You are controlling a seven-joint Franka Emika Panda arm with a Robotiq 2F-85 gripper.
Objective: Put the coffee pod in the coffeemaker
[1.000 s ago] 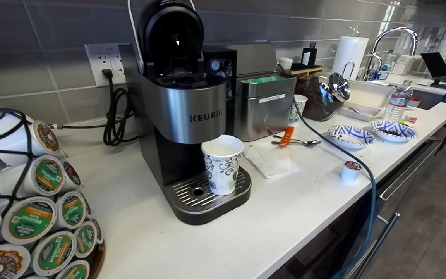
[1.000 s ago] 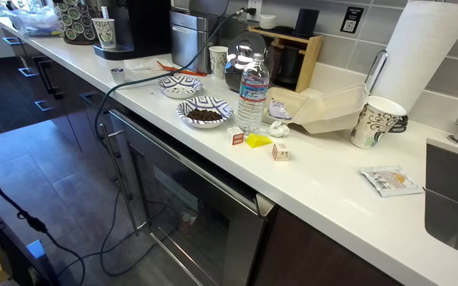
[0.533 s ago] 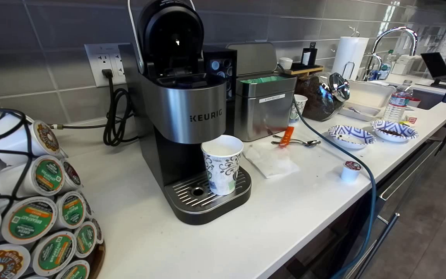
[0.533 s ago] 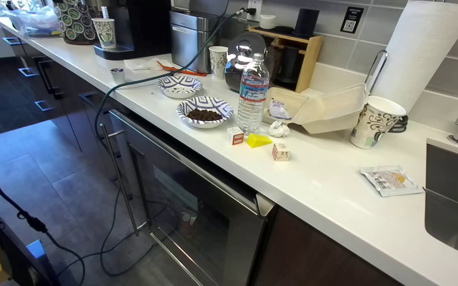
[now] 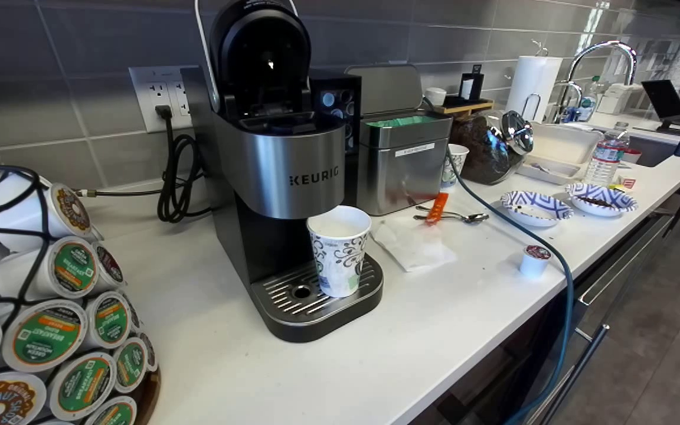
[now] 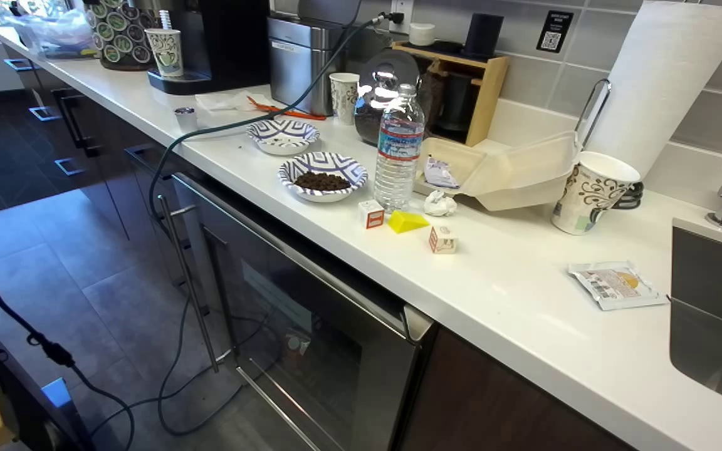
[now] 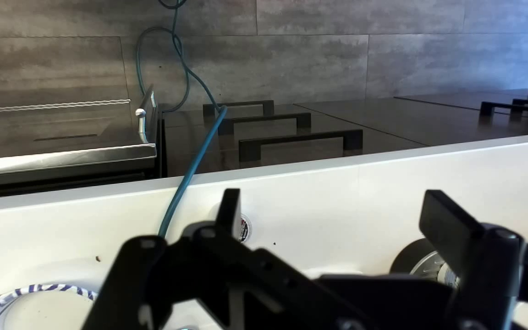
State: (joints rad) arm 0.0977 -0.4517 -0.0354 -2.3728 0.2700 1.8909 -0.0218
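The coffee pod [image 5: 535, 261] stands upright on the worktop [image 5: 340, 366], well apart from the coffeemaker [image 5: 293, 171]; a cable [image 5: 568, 295] runs just past it, farther out. The hand [image 7: 330, 206] is spread wide, clasping nothing. In the wrist view one of its fingers [image 7: 228, 208] hides much of the pod, so a straight descent could, I judge, strike and tip it, and closing might pinch the cable too. Neither exterior view clearly shows those fingers, but an exterior view reveals the coffeemaker's raised lid [image 5: 260, 35], whereas the wrist view catches merely part of its drip tray [image 7: 404, 256].
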